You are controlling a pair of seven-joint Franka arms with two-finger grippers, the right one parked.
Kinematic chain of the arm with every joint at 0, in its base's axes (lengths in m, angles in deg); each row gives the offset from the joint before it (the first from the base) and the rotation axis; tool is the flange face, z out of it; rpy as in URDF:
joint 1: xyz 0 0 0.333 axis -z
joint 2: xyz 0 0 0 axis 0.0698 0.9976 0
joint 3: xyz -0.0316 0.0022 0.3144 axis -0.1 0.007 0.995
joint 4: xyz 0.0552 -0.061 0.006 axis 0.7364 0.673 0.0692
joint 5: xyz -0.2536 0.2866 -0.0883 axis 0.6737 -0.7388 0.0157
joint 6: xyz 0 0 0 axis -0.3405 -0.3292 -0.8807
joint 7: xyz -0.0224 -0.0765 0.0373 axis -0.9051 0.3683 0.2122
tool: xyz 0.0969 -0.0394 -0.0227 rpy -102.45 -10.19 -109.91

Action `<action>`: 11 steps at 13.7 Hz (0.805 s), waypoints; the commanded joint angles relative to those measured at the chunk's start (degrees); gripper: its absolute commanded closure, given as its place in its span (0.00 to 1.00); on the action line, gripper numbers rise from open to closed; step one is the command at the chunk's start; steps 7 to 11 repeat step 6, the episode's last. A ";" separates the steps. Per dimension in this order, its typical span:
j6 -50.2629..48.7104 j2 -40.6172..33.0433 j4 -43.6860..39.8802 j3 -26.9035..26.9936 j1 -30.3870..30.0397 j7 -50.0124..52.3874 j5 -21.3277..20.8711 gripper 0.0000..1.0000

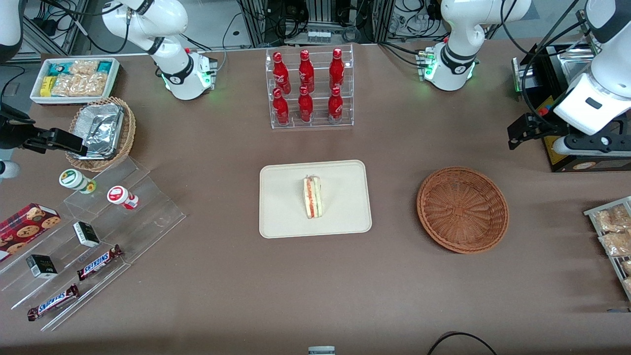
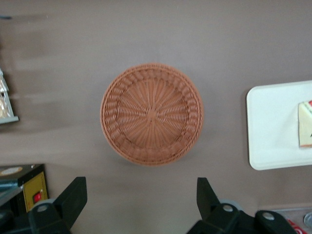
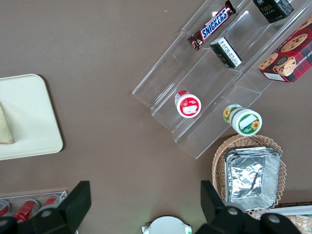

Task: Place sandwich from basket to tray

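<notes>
Brown cloth covers the surface (image 1: 394,296); the tray (image 1: 286,217) lies near its middle, nearer the front camera than the rack of red bottles (image 1: 309,88); the sandwich (image 1: 312,197) rests on the tray, filling edge showing; the basket (image 1: 462,209) sits beside the tray toward the working arm's end, holding nothing; the tool (image 2: 141,197) hangs above the surface near the basket, well clear of it, fingers (image 2: 73,195) spread apart and gripping nothing.

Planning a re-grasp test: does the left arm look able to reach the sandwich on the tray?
Probably yes: the sandwich lies uncovered mid-tray, nothing stands over it, and the gripper hangs open above the table near the empty basket.
</notes>
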 commanded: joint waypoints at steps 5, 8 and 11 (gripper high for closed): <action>-0.65 1.40 -2.29 2.97 0.29 -0.24 0.12 0.01; -0.56 1.40 -2.29 2.89 0.29 -0.07 0.21 0.01; -0.56 1.40 -2.29 2.89 0.29 -0.07 0.21 0.01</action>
